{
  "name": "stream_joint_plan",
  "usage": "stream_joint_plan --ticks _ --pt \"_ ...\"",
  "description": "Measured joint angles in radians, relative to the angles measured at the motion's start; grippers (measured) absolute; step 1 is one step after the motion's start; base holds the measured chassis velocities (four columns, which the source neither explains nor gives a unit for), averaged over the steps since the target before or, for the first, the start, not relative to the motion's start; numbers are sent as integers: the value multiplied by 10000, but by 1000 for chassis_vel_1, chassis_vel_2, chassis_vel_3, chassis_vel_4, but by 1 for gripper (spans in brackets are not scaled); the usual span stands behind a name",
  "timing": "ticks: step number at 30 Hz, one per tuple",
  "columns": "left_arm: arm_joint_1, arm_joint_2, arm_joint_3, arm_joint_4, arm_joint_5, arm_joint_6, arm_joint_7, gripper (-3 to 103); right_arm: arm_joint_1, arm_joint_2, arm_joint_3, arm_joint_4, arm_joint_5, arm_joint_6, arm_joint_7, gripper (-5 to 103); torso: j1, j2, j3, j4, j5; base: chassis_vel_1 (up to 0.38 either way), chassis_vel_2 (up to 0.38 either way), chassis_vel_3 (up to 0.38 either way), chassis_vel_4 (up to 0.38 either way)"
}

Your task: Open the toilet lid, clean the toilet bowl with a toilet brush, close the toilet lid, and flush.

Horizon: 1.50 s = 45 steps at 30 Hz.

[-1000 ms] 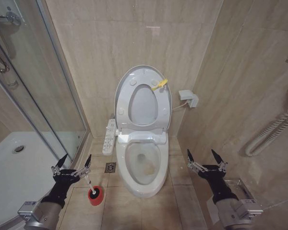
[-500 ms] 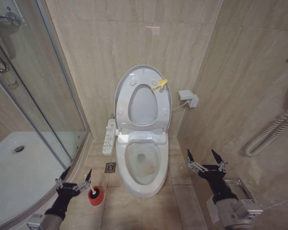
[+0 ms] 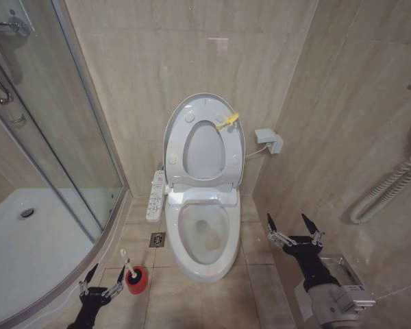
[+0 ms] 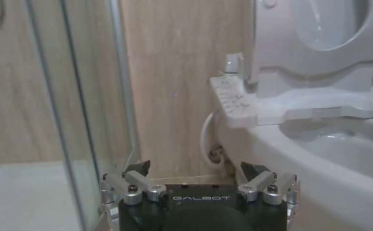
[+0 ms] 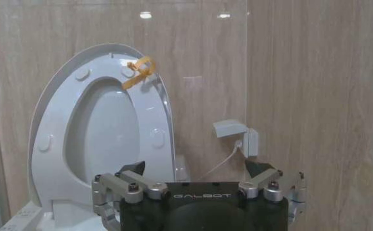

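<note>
- Reaching for the toilet brush [image 3: 125, 264], just beyond the left end effector [image 3: 101, 280], fingers spread wide.
- Toilet lid [image 3: 204, 140] up; right end effector [image 3: 292, 225] waits wide.
- Next: close on the handle.

Glossy white plastic toilet lid [image 3: 204, 144], smooth glazed ceramic toilet bowl [image 3: 203, 264], polished beige wall tiles [image 3: 157, 62].

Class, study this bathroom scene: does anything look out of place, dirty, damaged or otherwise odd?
Two things stand out. A brownish stain sits inside the toilet bowl, near the bottom. A small yellow clip hangs on the rim of the raised toilet lid, which is unusual. Nothing looks spilled or broken.
</note>
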<state>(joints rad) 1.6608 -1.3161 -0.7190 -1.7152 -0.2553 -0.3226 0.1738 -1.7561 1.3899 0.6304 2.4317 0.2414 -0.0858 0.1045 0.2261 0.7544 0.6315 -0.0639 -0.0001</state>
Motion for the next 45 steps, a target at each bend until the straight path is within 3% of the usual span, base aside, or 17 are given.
stream_joint_plan --ticks 8,12,21,30,45 --pt "-796 -12 38 1179 -337 -325 133 95 0 0 0 0 0 0 0 100 0 0 0 1 0 0 0 0 0" --pt "-1891 240 136 2333 -783 -633 402 93 0 0 0 0 0 0 1 100 0 0 0 -4 -1 0 0 0 0" --pt "-3057 479 397 4131 -1161 -727 774 93 0 0 0 0 0 0 0 100 1 0 1 0 0 0 0 0 0" --pt "-3882 379 568 5722 -1029 -1302 1537 92 0 0 0 0 0 0 0 100 1 0 1 -1 0 0 0 0 0" --pt "-5733 434 1179 7766 -351 -1607 2026 89 0 0 0 0 0 0 0 100 1 0 1 -2 1 0 0 0 0"
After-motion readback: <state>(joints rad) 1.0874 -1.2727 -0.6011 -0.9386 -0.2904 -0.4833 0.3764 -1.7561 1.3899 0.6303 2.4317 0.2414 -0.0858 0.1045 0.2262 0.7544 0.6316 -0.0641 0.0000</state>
